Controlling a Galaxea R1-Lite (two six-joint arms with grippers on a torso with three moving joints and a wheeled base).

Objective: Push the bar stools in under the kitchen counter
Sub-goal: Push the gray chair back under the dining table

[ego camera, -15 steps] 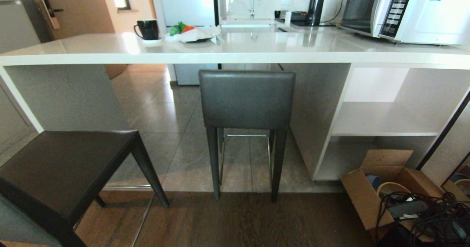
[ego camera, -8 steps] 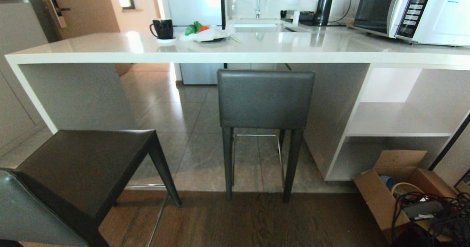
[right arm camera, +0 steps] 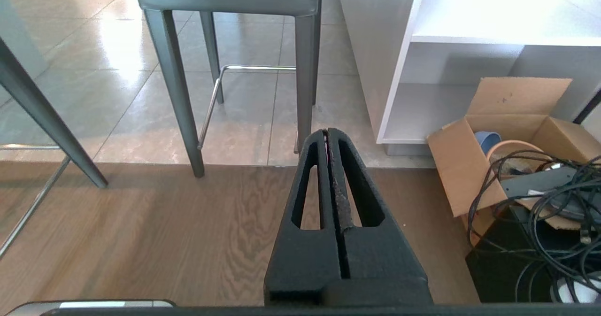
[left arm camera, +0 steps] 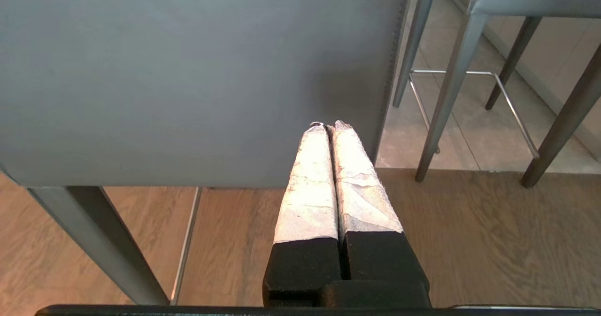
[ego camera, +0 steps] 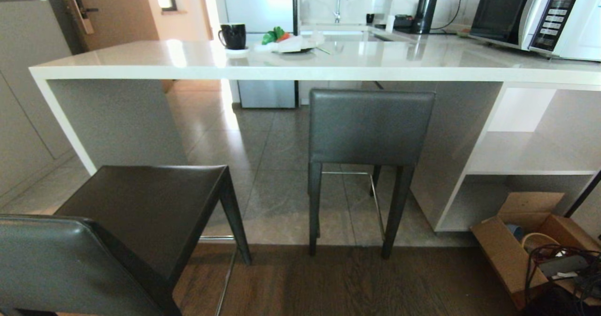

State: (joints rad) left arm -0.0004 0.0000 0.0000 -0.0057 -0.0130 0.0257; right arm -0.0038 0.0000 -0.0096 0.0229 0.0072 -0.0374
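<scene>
Bar stools: the near stool fills the left wrist view, its grey backrest right in front of the left gripper, whose white-wrapped fingers are clenched together on nothing. I cannot tell whether the tips touch the backrest. The right gripper is also clenched and empty, hanging over the wooden floor. In the head view the near stool stands out from the counter at the left, while the far stool is tucked under the slab. A cardboard box with cables sits at the right.
</scene>
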